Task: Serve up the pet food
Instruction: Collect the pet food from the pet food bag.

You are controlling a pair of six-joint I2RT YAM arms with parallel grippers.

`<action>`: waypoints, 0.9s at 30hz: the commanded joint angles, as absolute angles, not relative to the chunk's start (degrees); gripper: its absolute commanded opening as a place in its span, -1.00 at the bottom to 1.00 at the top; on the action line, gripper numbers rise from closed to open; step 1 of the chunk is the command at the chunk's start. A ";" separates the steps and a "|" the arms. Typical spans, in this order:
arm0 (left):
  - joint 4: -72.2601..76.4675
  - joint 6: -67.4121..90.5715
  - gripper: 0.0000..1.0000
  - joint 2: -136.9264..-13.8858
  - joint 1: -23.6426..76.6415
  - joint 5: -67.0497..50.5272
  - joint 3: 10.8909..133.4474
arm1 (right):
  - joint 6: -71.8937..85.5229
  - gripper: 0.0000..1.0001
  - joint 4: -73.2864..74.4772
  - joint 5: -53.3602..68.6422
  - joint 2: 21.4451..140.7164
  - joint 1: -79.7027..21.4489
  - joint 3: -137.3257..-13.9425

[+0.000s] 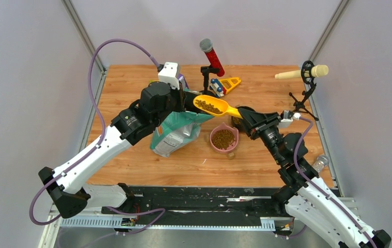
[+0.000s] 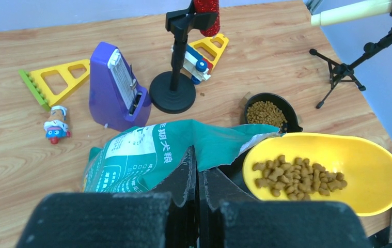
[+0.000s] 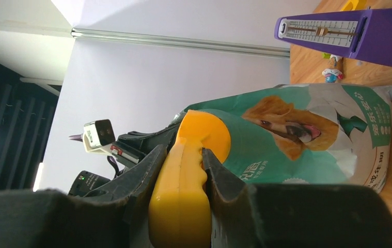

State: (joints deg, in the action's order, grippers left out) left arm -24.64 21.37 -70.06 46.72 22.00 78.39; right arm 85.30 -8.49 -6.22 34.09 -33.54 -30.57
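Nearest, a pink bowl point(image 1: 213, 140) on the table point(image 1: 131, 82) holds pet food point(image 1: 224, 138); just behind it the right end effector point(image 3: 182, 155) is clamped on the handle of a yellow scoop point(image 2: 369, 175), which carries more of it, raised between bowl and bag; beyond, the left end effector point(image 2: 197, 160) pinches the rim of the teal bag point(image 1: 175, 135), its mouth hidden from me.

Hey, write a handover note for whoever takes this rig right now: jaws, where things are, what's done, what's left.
Jaws: left gripper shut on the bag at its top edge; right gripper shut on the scoop handle.
Where: the scoop holds kibble and is raised beside the bag's top, not yet over the bowl.
Done: some kibble is already in the bowl.
Left: probably carry the scoop over the bowl and tip it in.
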 commanded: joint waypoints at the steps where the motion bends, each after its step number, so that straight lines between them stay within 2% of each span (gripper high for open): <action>1: -20.22 21.56 -1.00 -66.80 46.41 23.21 79.18 | 83.56 -1.00 -7.22 -10.34 34.94 -32.95 -34.43; 5: -19.82 21.31 -1.00 -66.99 46.41 22.32 79.51 | 73.80 -1.00 1.24 -9.74 39.26 -32.98 -41.70; 16: -18.90 20.91 -1.00 -68.39 46.41 18.74 80.57 | 51.50 -1.00 23.01 -7.98 60.11 -34.04 -63.51; 22: -18.71 21.05 -1.00 -69.29 46.41 16.63 81.12 | 46.45 -1.00 28.77 -9.92 70.86 -37.89 -68.97; 27: -18.34 22.02 -1.00 -70.75 46.41 13.77 81.75 | 47.92 -1.00 27.57 -5.59 77.45 -40.58 -68.43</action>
